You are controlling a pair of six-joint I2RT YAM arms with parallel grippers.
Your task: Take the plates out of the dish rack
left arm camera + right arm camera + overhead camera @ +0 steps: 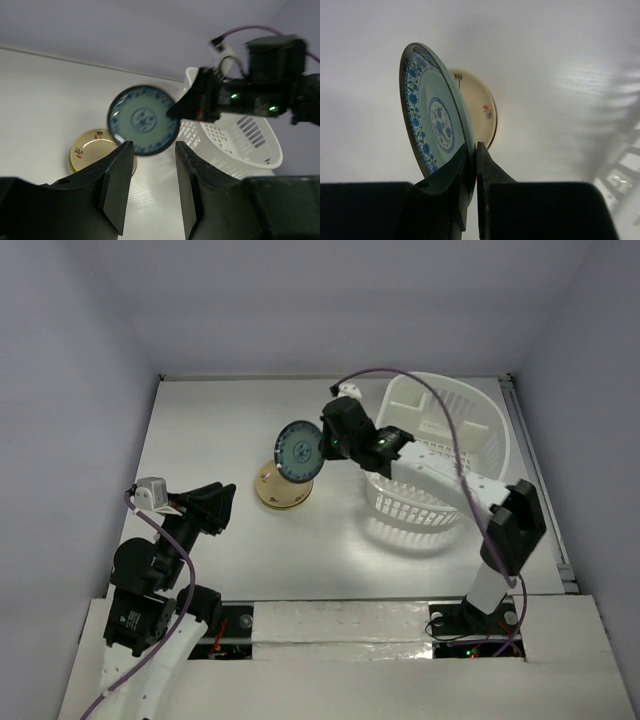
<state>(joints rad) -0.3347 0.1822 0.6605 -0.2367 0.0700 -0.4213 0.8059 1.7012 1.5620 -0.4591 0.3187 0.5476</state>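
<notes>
My right gripper (322, 447) is shut on the rim of a teal-blue plate (298, 452) with a pale centre and holds it tilted on edge above the table, left of the white dish rack (440, 455). The plate also shows in the right wrist view (431, 115) and the left wrist view (142, 120). Below it a cream-beige plate (278, 490) lies flat on the table; it also shows in the left wrist view (94, 148) and the right wrist view (481, 107). My left gripper (222, 502) is open and empty, at the left, pointing toward the plates.
The white table (220, 420) is walled at the back and sides. The dish rack stands at the right, close to the right edge. My right arm reaches across in front of the rack.
</notes>
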